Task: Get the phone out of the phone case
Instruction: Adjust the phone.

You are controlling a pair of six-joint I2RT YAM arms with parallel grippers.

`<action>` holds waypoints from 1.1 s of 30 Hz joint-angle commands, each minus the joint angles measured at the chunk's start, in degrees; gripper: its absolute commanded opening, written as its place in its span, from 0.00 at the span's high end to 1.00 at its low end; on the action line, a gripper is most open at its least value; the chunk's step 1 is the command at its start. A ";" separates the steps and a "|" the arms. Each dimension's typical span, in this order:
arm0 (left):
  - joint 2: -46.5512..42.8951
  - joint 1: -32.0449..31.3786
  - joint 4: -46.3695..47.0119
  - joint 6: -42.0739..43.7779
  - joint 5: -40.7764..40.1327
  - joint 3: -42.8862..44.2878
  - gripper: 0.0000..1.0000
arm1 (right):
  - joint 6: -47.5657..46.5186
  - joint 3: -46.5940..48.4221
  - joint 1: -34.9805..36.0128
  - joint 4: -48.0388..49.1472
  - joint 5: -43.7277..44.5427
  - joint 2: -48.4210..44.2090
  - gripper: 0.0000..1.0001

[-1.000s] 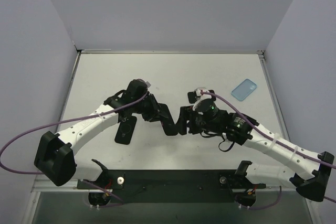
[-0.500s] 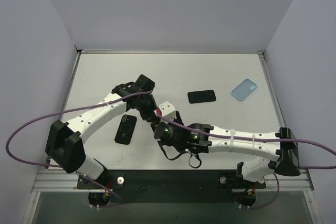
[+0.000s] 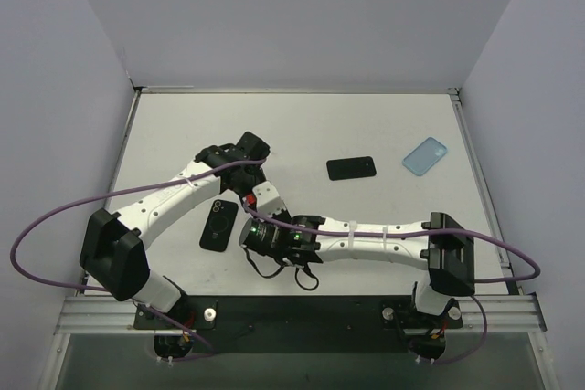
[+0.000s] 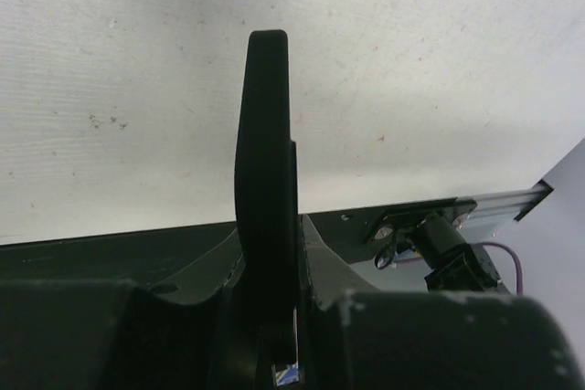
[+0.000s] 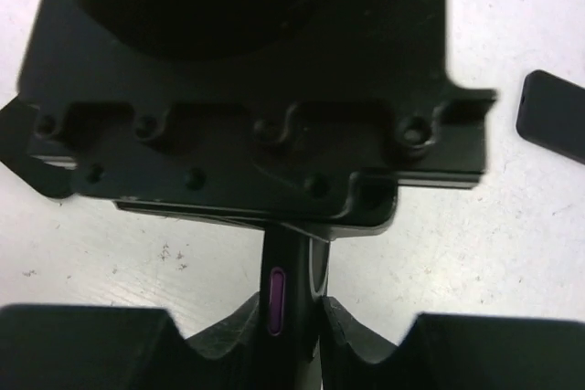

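Note:
A black phone in its dark case (image 4: 265, 134) stands on edge above the table. My left gripper (image 4: 270, 253) is shut on its lower end. In the right wrist view the same slab (image 5: 291, 267) shows a purple side button (image 5: 277, 297), and my right gripper (image 5: 291, 303) is shut on it from both sides. The left gripper's body (image 5: 256, 134) fills the space just beyond it. From above, the left gripper (image 3: 249, 189) and right gripper (image 3: 262, 215) meet nose to nose, and they hide the phone. I cannot tell the case from the phone.
A black phone-shaped slab with a ring on its back (image 3: 219, 224) lies flat just left of the grippers. Another black slab (image 3: 351, 168) lies mid-table and a light blue case (image 3: 425, 155) at the far right. The near table rail (image 4: 494, 203) is close.
The right arm has swung left across the table to meet the left gripper, and its jaws have narrowed onto the held phone. The left gripper keeps its grip.

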 commanded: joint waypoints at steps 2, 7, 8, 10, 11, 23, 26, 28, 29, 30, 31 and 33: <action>-1.80 -0.19 -2.28 -2.29 -0.53 2.56 1.00 | 4.30 3.19 0.53 -6.42 5.44 0.26 0.98; -1.00 -0.02 2.27 2.70 5.16 2.57 1.00 | 5.71 2.93 0.27 -7.40 6.50 -1.59 1.00; -1.00 -0.10 3.60 3.42 5.80 2.30 0.93 | 5.71 2.75 0.26 -7.39 6.50 -2.03 1.00; -2.92 -0.01 7.97 3.69 7.90 -0.49 0.74 | 6.15 1.79 -0.26 -7.48 6.32 -3.61 1.00; -3.89 -0.01 9.75 3.52 8.26 -1.64 0.61 | 6.41 1.26 -0.61 -7.48 5.97 -4.31 1.00; -16.29 4.03 25.84 6.41 14.07 -12.63 0.05 | 10.54 -15.34 -12.45 4.43 -12.17 -24.33 1.00; -20.33 4.21 30.05 5.19 9.15 -16.40 0.05 | 11.60 -23.25 -17.38 13.15 -24.28 -32.68 1.00; -24.27 4.55 39.67 5.63 12.12 -22.38 0.04 | 13.52 -28.00 -22.83 18.41 -30.30 -38.31 1.00; -25.16 4.73 41.04 5.28 12.30 -23.53 0.04 | 14.32 -29.41 -24.59 19.92 -32.76 -41.20 1.00; -25.78 4.91 41.49 6.14 13.00 -24.50 0.05 | 15.80 -30.55 -27.65 21.68 -38.88 -42.71 1.00; -26.14 5.78 42.71 7.02 14.58 -25.03 0.05 | 16.60 -33.09 -29.08 24.57 -41.12 -43.85 1.00; -25.27 6.75 51.79 4.86 21.75 -29.13 0.05 | 18.10 -35.04 -31.28 28.54 -47.51 -46.58 1.00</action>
